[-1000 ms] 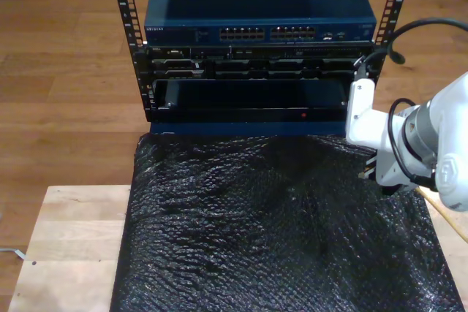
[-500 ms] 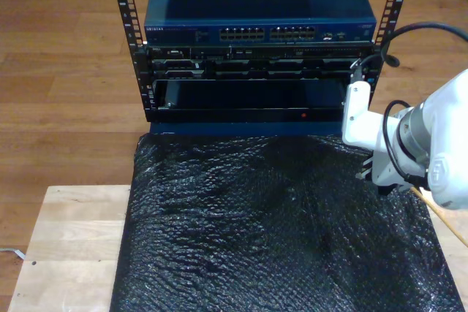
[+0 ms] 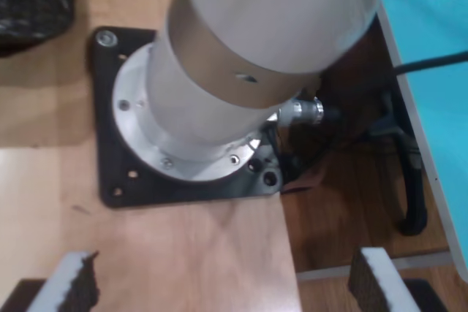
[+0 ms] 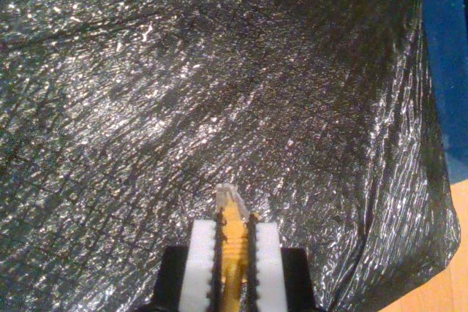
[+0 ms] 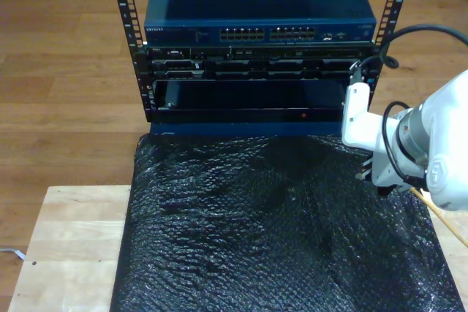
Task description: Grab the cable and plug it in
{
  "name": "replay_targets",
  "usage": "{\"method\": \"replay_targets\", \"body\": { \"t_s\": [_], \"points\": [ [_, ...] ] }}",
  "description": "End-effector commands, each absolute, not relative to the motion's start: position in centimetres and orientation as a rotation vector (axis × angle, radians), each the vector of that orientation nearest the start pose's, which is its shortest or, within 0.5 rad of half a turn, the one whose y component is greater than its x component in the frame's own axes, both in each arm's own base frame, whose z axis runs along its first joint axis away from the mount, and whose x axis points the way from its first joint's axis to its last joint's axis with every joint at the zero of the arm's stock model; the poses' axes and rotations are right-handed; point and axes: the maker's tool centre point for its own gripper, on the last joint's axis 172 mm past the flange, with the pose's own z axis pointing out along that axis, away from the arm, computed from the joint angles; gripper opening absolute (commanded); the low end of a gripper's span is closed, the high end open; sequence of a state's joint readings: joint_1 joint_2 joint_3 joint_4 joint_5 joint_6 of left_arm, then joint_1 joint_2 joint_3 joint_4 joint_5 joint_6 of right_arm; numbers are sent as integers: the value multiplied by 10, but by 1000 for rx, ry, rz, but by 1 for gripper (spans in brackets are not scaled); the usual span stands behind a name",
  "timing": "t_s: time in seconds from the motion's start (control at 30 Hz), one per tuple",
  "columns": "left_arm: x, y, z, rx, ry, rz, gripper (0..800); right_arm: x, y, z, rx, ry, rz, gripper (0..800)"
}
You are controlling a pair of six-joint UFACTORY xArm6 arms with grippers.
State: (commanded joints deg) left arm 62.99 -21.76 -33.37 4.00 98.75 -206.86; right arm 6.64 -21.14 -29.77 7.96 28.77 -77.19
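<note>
The cable (image 4: 232,235) is thin and yellow-orange, and its clear plug (image 4: 227,196) pokes out just past the fingertips of my second gripper (image 4: 234,226), which is shut on it. Under the plug lies a crinkled black sheet (image 4: 183,93). At the exterior view's right, my second gripper (image 5: 364,174) hangs over the sheet's far corner, near the rack, and the cable (image 5: 440,215) trails behind the white arm. The blue network switch (image 5: 259,16) with its row of ports (image 5: 268,33) sits atop the rack. My first gripper (image 3: 223,286) stands open with nothing between its pads.
The black sheet (image 5: 270,224) covers most of a wooden table (image 5: 66,246). Black rack rails (image 5: 126,12) flank the switch, with dark server units (image 5: 252,71) below it. My first gripper faces an arm's base (image 3: 219,85) on a black mounting plate (image 3: 117,180), with black cables (image 3: 413,180) beside it.
My second arm has shifted slightly toward the exterior view's left and toward the rack, carrying the cable with it. The sheet and rack have not moved.
</note>
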Motion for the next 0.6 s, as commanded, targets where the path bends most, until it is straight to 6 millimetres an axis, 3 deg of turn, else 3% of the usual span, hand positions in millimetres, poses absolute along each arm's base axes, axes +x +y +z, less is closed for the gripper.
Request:
{"method": "replay_targets", "body": {
  "t_s": [0.2,0.6],
  "points": [
    [25,118,158,1627,-1712,201,799,429,59,174,-2521,-2026,-596,0],
    [12,113,144,1600,-1748,211,799,429,59,176,-2520,-2029,-601,0]
  ]
}}
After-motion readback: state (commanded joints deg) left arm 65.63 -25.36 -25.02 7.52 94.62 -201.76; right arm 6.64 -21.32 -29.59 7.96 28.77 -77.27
